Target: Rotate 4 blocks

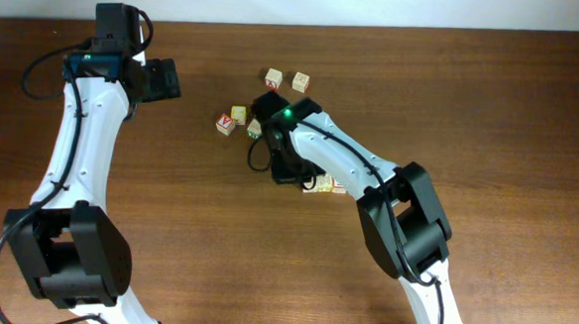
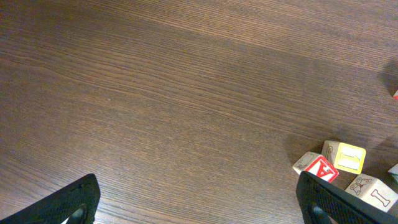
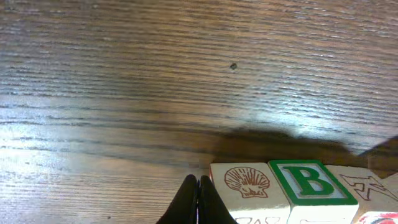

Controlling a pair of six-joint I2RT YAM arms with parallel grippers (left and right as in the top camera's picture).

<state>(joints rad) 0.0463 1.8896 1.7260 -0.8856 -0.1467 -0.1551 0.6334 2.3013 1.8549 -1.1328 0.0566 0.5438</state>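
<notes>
Brown wood-grain table (image 1: 530, 115), white strip (image 1: 377, 3) beyond.

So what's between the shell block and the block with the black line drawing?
The green B block, in a row with the shell block and the line-drawing block; the right wrist view shows it.

Dark wood-grain table (image 1: 511, 94) carried scattered wooden alphabet cubes (image 1: 301, 81). A red "A" cube (image 2: 322, 168) lay just beside a yellow-faced cube (image 2: 349, 157). A shell cube (image 3: 249, 183) abutted a green "B" cube (image 3: 305, 182).
</notes>
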